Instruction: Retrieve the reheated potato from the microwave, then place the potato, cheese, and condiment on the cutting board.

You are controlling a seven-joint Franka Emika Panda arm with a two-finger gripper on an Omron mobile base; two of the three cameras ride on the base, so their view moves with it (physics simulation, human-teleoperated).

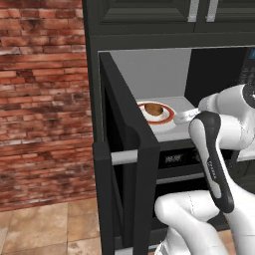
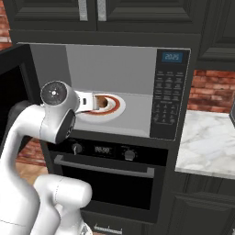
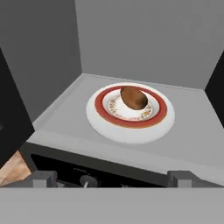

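The potato (image 3: 134, 97), seen at 12 o'clock on the plate (image 3: 105, 127), is judged firm, rounded and roll-prone; its narrow middle should be pinched. The gripper (image 3: 112, 178) is spread wide, nothing held.

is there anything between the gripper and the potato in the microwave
Nothing visible blocks it. The microwave door is swung open to the left, and the open gripper sits at the front of the cavity, facing the potato. The potato lies on a red-rimmed plate, with bare grey floor between.
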